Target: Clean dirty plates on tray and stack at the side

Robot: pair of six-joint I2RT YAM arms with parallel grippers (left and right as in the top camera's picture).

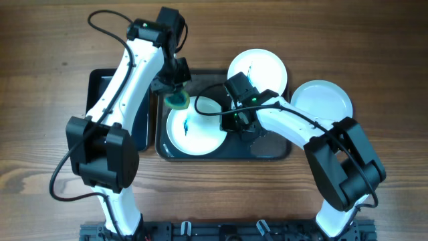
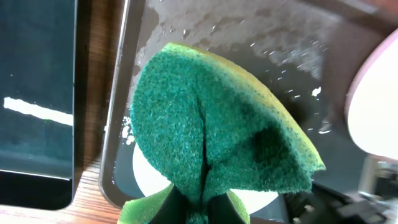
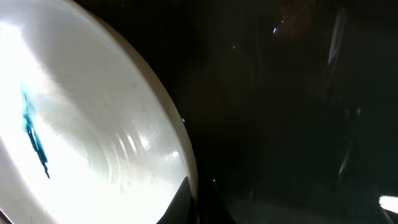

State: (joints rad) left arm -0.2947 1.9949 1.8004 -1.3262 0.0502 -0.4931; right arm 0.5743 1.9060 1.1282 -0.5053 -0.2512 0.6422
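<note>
A white plate [image 1: 195, 127] with a blue-green smear lies on the left half of the dark grey tray [image 1: 271, 150]. My right gripper [image 1: 231, 119] is shut on that plate's right rim; the right wrist view shows the rim [image 3: 180, 143] between the fingers [image 3: 198, 202]. My left gripper [image 1: 175, 90] is shut on a green sponge [image 1: 178, 101] held over the plate's upper left edge; the sponge [image 2: 217, 137] fills the left wrist view, pinched by the fingers [image 2: 202, 208]. A second smeared plate [image 1: 261, 68] sits on the tray's back right edge. A clean plate [image 1: 322, 100] lies to the right on the table.
A smaller black tray [image 1: 101, 90] lies left of the grey tray, partly under my left arm. It shows in the left wrist view [image 2: 37, 93]. Water drops dot the grey tray's surface [image 2: 273, 50].
</note>
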